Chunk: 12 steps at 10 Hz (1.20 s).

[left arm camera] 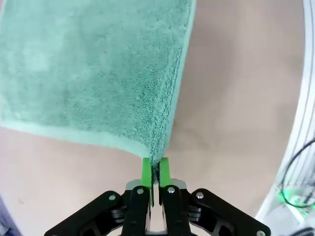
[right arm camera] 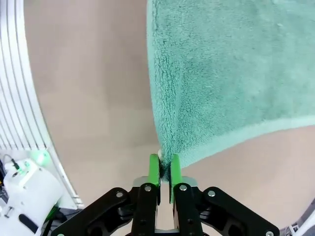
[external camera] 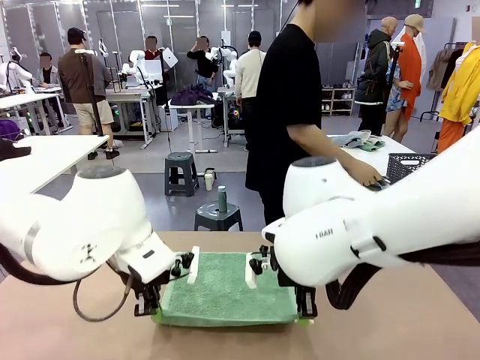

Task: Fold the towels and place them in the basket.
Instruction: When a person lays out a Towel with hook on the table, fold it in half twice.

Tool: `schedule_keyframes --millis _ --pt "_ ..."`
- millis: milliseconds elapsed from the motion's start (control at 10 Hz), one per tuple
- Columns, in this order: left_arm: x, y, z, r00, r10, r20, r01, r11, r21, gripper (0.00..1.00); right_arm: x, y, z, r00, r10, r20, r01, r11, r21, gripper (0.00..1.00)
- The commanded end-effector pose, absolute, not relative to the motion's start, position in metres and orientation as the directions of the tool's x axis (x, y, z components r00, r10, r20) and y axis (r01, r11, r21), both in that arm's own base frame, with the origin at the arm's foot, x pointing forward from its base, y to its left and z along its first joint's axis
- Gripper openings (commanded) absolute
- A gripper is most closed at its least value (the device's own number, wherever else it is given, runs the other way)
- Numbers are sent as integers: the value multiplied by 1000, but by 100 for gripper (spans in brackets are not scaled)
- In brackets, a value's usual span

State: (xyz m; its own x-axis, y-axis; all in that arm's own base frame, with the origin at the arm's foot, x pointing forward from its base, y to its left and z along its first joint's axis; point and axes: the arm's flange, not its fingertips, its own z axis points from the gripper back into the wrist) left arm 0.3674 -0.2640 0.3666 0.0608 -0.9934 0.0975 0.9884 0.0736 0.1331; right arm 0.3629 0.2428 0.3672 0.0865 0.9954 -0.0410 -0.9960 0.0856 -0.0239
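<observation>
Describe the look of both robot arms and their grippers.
Left arm and right arm: glossy white, rounded shells with dark grey joint caps; small dark lettering on the right one. A black cable loops under the left arm. Left gripper and right gripper: black linkages with silver screws, bright green pads.

The mint-green terry towel [external camera: 225,289] has its near corners hidden inside the left gripper [left arm camera: 155,162] and right gripper [right arm camera: 164,160], its far end cut off atop both wrist views. Beyond the towel, the white right arm [external camera: 390,217] half covers the dark grey lattice plastic basket [external camera: 409,169].
</observation>
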Motion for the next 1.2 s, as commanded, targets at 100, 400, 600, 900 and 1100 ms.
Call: schedule_keyframes --millis 100,400,600,900,1100 --pt "366 -272 409 120 -990 71 984 128 121 7 354 249 402 169 985 -38 -985 168 -28 11" --pt "392 -275 417 141 -988 56 976 148 161 7 376 248 410 213 976 -52 -976 210 -63 11" --pt "422 -272 399 145 -988 46 967 151 203 7 408 251 397 222 972 -80 -968 210 -134 11" --pt "465 -257 378 76 -987 138 953 112 280 7 457 247 378 174 985 -17 -975 170 -145 11" --pt "489 -258 367 1 -983 183 946 60 318 7 481 241 366 133 991 34 -983 136 -125 11"
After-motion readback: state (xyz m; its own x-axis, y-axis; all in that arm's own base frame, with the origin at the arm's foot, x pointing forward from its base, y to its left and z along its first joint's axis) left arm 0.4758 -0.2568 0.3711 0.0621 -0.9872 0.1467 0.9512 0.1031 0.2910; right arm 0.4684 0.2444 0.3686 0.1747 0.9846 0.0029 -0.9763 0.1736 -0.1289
